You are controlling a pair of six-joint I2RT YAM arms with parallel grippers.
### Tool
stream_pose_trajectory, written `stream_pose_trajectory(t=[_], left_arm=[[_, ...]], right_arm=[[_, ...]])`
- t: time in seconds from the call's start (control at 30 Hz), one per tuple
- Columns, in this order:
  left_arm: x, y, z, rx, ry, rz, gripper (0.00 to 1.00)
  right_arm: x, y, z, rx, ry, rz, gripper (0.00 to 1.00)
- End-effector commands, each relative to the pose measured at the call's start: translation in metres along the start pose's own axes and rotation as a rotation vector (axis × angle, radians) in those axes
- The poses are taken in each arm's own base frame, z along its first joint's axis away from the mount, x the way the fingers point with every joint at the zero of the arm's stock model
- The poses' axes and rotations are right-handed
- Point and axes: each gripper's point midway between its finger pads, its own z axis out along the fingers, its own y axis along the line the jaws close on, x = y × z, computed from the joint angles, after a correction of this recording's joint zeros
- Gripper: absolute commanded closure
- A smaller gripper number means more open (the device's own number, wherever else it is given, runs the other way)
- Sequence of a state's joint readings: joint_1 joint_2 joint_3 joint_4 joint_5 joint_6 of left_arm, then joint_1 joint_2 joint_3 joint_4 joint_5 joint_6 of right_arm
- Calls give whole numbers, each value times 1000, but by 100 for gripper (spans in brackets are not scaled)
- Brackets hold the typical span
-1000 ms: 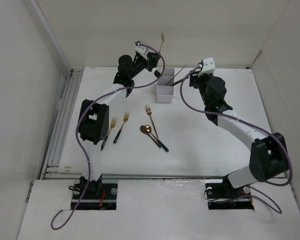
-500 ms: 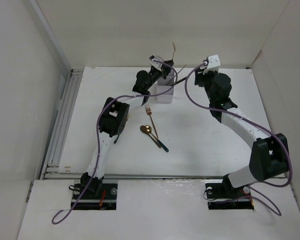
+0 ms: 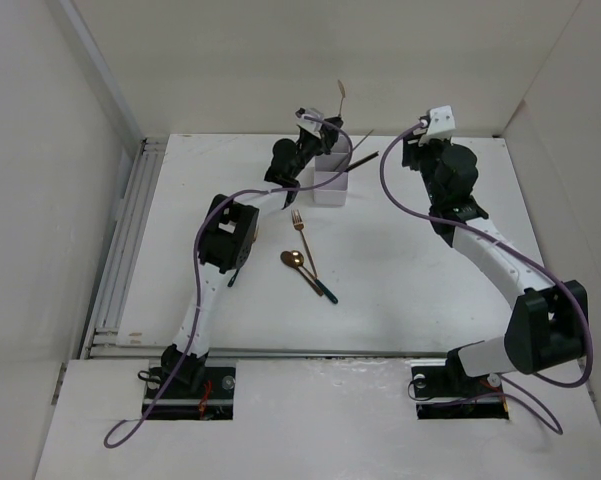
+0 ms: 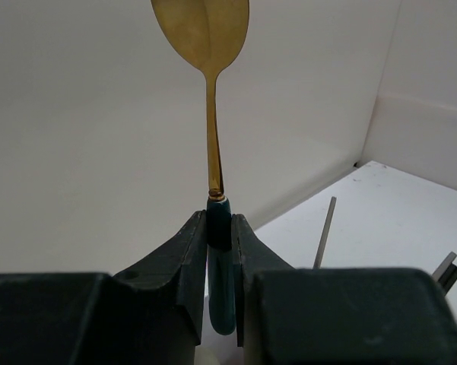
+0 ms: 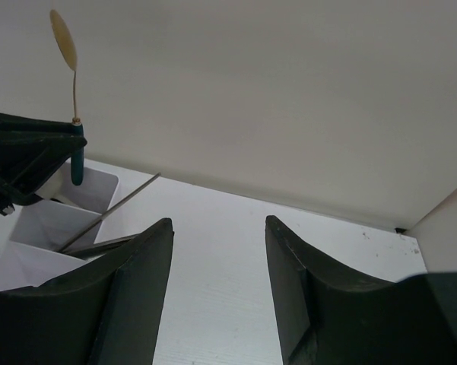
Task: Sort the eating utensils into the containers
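My left gripper (image 3: 331,138) is shut on the dark teal handle of a gold-headed spoon (image 3: 341,95) and holds it upright over the white three-compartment organizer (image 3: 327,186). In the left wrist view the fingers (image 4: 220,222) clamp the handle, with the spoon's head (image 4: 202,23) above. Thin grey chopsticks (image 3: 361,160) lean out of the organizer to the right. My right gripper (image 3: 417,152) is open and empty to the right of the organizer; its view (image 5: 217,224) shows the organizer (image 5: 38,226), the chopsticks (image 5: 115,204) and the held spoon (image 5: 63,42).
A copper fork (image 3: 300,226) and a gold spoon with a dark handle (image 3: 294,259) lie on the table in front of the organizer. The left arm's elbow (image 3: 227,235) hangs over the table's left middle. White walls stand close behind the organizer.
My left arm has moved slightly right and down with the spoon, over the organizer. My right gripper has drawn back to the right, away from the chopsticks.
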State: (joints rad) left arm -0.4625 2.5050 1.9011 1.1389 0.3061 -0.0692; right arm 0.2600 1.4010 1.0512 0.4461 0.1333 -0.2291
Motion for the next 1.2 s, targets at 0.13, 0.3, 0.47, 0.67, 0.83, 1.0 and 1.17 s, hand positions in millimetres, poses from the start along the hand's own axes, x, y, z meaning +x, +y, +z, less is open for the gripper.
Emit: stream_pose_trajectory(t=[0.13,0.3,0.47,0.67,0.83,1.0,1.17], left_arm=[[-1,-15,-12,65,13,-7,77],[-11,-23,-11,87,-18,9,51],[-46,-24,-6,81,-90,49,38],[-97,-43,-10,160,-173,72,36],[-162,-60,-27,187,-247,70,36],[-225,-47,-48,68,-282,66,33],[-231,2,-98,-157,-74,65,31]], right_arm=[[-30,-7,4,6,-66,-14,42],[-35,-9,-1,8,-77,-12,39],[-36,-3,0,-24,-84,-13,39],[-47,6,0,-83,-116,-24,37],[-52,29,-2,-165,-86,-24,32],[-23,78,-22,-316,73,-24,32],[18,157,-68,-561,207,-6,37]])
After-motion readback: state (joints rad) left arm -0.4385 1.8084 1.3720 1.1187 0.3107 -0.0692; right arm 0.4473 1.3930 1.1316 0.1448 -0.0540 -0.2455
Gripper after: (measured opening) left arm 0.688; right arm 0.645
